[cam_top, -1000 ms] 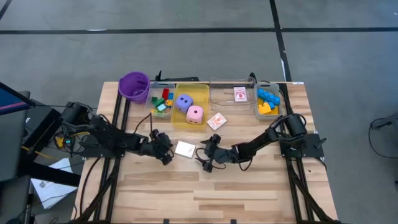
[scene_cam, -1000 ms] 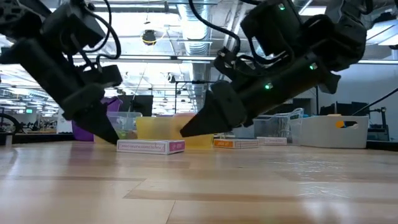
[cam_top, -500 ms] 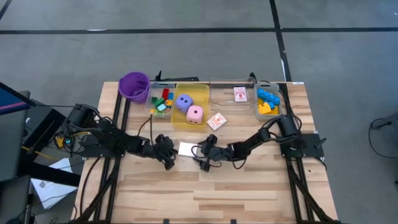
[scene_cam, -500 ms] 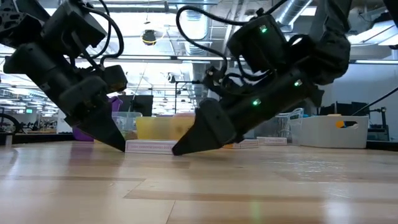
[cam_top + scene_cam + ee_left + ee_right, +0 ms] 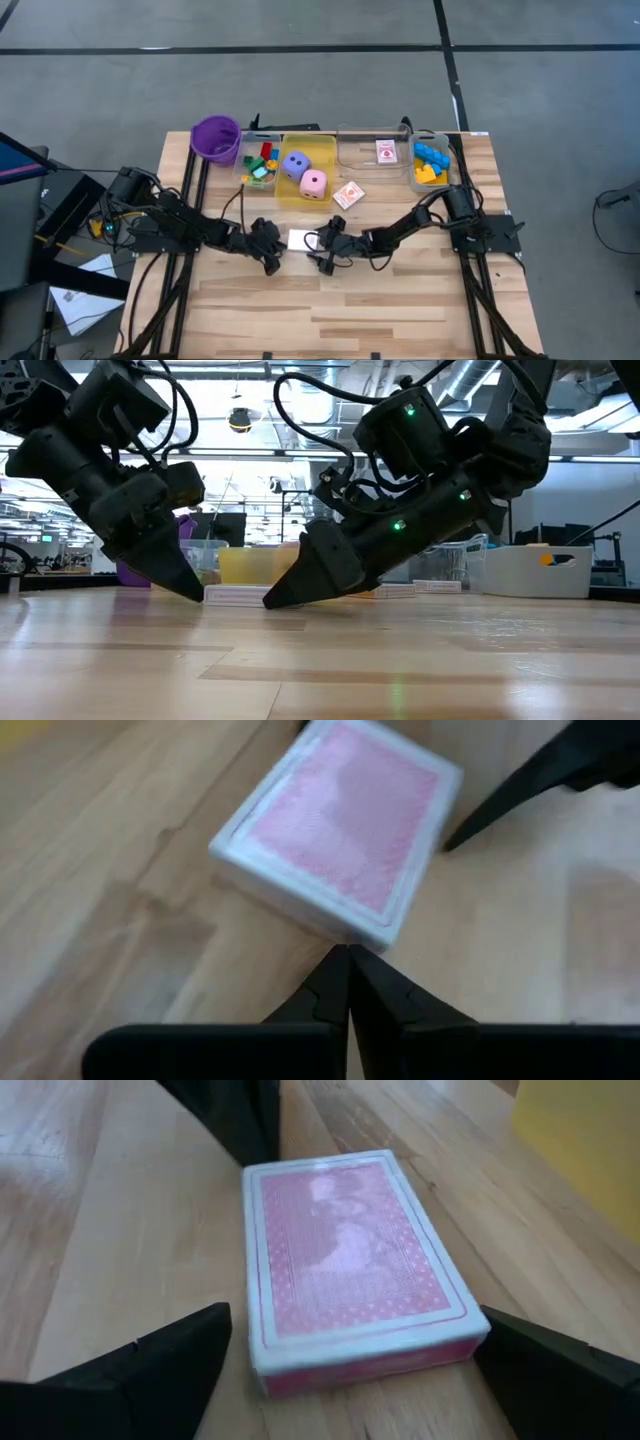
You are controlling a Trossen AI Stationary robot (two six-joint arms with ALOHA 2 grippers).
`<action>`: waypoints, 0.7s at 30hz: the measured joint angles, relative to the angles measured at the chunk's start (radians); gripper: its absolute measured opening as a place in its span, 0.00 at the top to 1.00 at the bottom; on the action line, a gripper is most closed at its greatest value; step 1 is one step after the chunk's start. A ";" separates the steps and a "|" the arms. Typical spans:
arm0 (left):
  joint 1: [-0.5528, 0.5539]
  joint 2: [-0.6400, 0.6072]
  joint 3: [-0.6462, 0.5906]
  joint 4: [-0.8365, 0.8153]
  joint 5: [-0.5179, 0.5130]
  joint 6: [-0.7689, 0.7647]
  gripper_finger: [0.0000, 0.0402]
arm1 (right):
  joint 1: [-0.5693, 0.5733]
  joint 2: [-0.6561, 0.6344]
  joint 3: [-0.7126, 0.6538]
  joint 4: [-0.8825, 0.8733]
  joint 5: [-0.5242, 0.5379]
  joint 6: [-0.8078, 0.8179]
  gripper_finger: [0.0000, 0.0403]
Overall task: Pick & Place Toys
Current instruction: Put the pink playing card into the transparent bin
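**Pink-backed deck flat on the desk, caught between two sets of jaws**

High view: the deck of cards (image 5: pixel 299 239) shows as a small pale rectangle lying flat on the wooden desk (image 5: pixel 400 310). The left jaws (image 5: pixel 271 257) sit just beside its one end, the right jaws (image 5: pixel 322 250) just beside the opposite end. Both dark arms stretch low across the desk from its outer edges toward the middle.

Low view: the deck (image 5: pixel 236 595) is a thin slab resting flat on the desk. The left jaws (image 5: pixel 190 590) slant down to a single point at one end of it; the right jaws (image 5: pixel 282 598) slant down steeply at the other end, tips at desk level.

Left wrist view: the deck (image 5: pixel 335 825) has a pink patterned back with a white border and lies skewed directly ahead of the left jaws (image 5: pixel 348 955), which are pressed together with their tip at the deck's near edge. A dark finger of the other arm shows beyond the deck.

Right wrist view: the deck (image 5: pixel 350 1270) lies between the two wide-apart fingers (image 5: pixel 170 1355) of the right jaws, only the right-hand one up against it.
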 joint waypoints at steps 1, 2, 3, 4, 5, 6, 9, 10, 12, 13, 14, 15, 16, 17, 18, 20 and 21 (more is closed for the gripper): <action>0.000 0.000 0.000 0.016 0.005 0.001 1.00 | -0.001 0.000 0.000 -0.003 -0.002 0.000 0.01; 0.000 0.001 0.000 0.035 0.013 0.005 1.00 | -0.002 0.000 0.000 -0.005 -0.003 0.000 0.01; 0.000 0.004 0.000 0.052 0.020 0.013 1.00 | -0.004 0.000 0.000 -0.005 -0.002 -0.001 0.01; 0.000 0.004 0.000 0.062 0.024 0.019 1.00 | -0.005 0.000 0.000 -0.006 -0.003 -0.001 0.01; 0.000 0.004 0.000 0.068 0.029 0.021 1.00 | -0.006 0.000 0.000 -0.006 -0.003 0.000 0.01; 0.000 0.004 0.000 0.070 0.029 0.022 1.00 | -0.006 0.000 0.000 -0.007 -0.003 -0.001 0.01; 0.000 0.004 0.000 0.065 0.029 0.023 1.00 | -0.006 0.000 0.000 -0.010 -0.003 0.000 0.01; 0.000 0.004 0.000 0.063 0.028 0.023 1.00 | -0.006 0.000 0.000 -0.011 -0.003 0.000 0.01; 0.000 0.004 0.000 0.062 0.028 0.023 1.00 | -0.005 0.000 0.000 -0.012 -0.004 0.001 0.02; 0.000 0.004 0.000 0.063 0.028 0.024 1.00 | -0.005 0.000 0.000 -0.013 -0.008 0.001 0.02; 0.000 0.004 0.000 0.063 0.027 0.024 1.00 | -0.005 0.000 0.000 -0.014 -0.012 0.001 0.03; 0.000 0.004 0.000 0.062 0.027 0.024 1.00 | -0.005 0.000 0.000 -0.015 -0.014 0.001 0.05; 0.000 0.004 0.000 0.062 0.026 0.025 1.00 | -0.006 0.000 0.000 -0.017 -0.014 0.001 0.06; 0.000 0.004 0.000 0.062 0.024 0.028 1.00 | -0.006 0.000 0.000 -0.020 -0.014 0.001 0.08; 0.000 0.004 0.000 0.062 0.013 0.034 1.00 | -0.006 -0.001 0.000 -0.023 -0.015 0.002 0.10; 0.000 0.004 0.000 0.058 -0.026 0.050 1.00 | -0.007 -0.003 0.000 -0.028 -0.016 0.002 0.16; 0.000 0.004 0.000 0.056 -0.051 0.055 1.00 | -0.006 -0.003 0.000 -0.028 -0.016 0.002 0.18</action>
